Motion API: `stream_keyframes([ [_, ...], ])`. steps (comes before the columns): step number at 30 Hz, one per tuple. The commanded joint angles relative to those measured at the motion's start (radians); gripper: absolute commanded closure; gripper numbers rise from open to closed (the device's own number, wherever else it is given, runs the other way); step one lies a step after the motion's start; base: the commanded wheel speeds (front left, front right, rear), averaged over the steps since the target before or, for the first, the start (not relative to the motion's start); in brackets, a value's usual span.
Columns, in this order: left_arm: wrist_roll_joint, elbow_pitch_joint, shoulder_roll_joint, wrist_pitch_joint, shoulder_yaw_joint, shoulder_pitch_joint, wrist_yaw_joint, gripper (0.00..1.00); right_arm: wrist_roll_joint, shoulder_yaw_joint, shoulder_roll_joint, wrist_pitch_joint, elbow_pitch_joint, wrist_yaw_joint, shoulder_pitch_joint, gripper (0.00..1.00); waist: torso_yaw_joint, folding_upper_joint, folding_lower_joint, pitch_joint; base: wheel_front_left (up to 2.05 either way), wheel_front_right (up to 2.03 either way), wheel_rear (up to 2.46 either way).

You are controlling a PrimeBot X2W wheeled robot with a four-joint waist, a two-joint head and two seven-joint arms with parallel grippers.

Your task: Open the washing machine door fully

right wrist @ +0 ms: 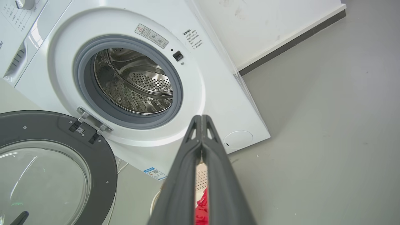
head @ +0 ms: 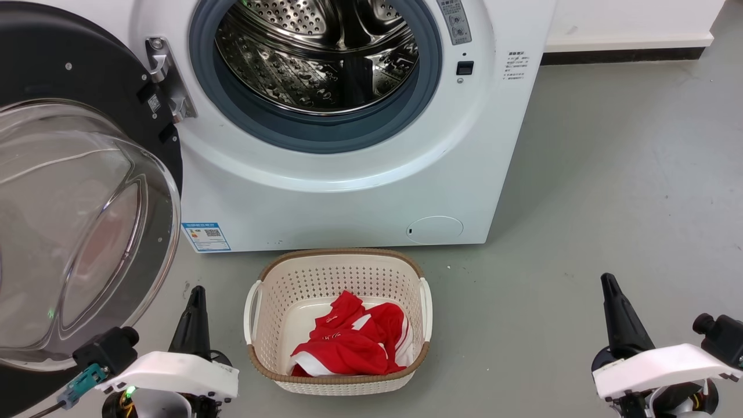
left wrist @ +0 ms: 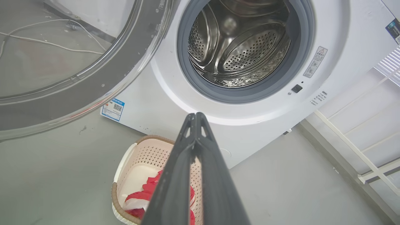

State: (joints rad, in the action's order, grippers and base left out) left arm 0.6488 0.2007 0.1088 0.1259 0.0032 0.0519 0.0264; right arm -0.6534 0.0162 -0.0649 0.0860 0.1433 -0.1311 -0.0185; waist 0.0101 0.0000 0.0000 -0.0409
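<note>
The white washing machine [head: 348, 191] stands ahead with its steel drum [head: 316, 52] exposed inside the grey rubber ring. The washing machine door [head: 75, 191], a black disc with a clear bulging glass bowl, is swung wide to the left on its hinge [head: 165, 78]; it also shows in the left wrist view [left wrist: 72, 90] and the right wrist view [right wrist: 56, 168]. My left gripper [head: 197, 293] sits low, just right of the door's lower rim, fingers shut on nothing [left wrist: 196, 116]. My right gripper [head: 608, 281] is far right over bare floor, shut and holding nothing [right wrist: 201, 118].
A beige perforated laundry basket [head: 339, 267] holding red and white clothes [head: 351, 342] stands on the grey floor in front of the machine, between my grippers. A white wall with a dark skirting [head: 621, 55] runs behind at the right. White cables [left wrist: 47, 43] lie on the floor beyond the door.
</note>
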Motion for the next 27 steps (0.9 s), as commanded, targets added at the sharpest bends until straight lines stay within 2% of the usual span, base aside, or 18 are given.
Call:
stream_keyframes([
  [1,0.043,-0.008,-0.001,-0.008,0.008,0.03,0.008,1.0,-0.047,0.003,-0.01,-0.007,-0.006,0.0,-0.027,1.0,0.0,0.0,0.0,0.001,0.0,0.0,0.0],
  [27,0.371,0.01,-0.021,-0.091,0.046,0.043,0.044,1.0,-0.387,0.019,-0.015,-0.061,0.031,0.0,-0.052,1.0,-0.003,0.0,0.0,0.011,0.0,0.0,0.0],
])
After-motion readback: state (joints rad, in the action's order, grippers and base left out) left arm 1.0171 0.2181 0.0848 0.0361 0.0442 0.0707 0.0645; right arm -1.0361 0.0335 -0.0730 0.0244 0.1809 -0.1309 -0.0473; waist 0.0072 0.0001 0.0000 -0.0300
